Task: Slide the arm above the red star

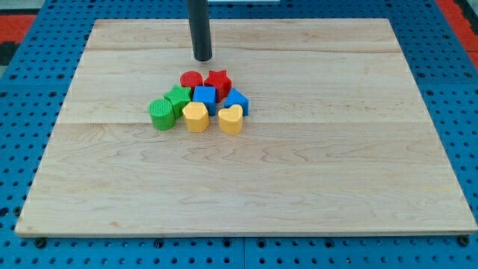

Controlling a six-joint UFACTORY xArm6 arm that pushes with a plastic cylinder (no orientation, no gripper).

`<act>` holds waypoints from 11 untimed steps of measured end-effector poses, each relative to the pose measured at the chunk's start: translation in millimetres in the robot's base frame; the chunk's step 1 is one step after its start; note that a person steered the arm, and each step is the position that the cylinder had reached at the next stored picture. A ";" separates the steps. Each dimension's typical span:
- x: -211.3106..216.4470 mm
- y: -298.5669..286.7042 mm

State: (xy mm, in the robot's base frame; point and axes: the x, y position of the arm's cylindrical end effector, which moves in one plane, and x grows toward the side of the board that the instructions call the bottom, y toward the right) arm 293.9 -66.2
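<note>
Near the view's top of the wooden board (358, 187), a little left of centre, the dark rod comes straight down and my tip (202, 59) rests on the wood; it is a plain rod end with no jaws to spread or press together, and it touches no block. Just below it toward the view's bottom sits a tight cluster of eight blocks. The red cylinder (191, 80) lies closest to the tip, with a narrow strip of bare wood between them. The red star (218, 81) stands just beside the cylinder on the view's right, at the cluster's upper edge, below and slightly right of the tip. Under these come the green star (178, 98), the blue cube (205, 96) and a blue triangular block (237, 100). The bottom row holds the green cylinder (160, 113), the yellow hexagon (195, 116) and the yellow heart (231, 119). Wide bare wood runs from the cluster to the board's right, left and bottom edges. Blue pegboard (448, 90) surrounds the board.
</note>
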 end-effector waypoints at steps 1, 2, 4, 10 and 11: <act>0.3 0.0; -2.4 0.0; -3.2 -4.8; -10.4 64.9; 0.1 87.0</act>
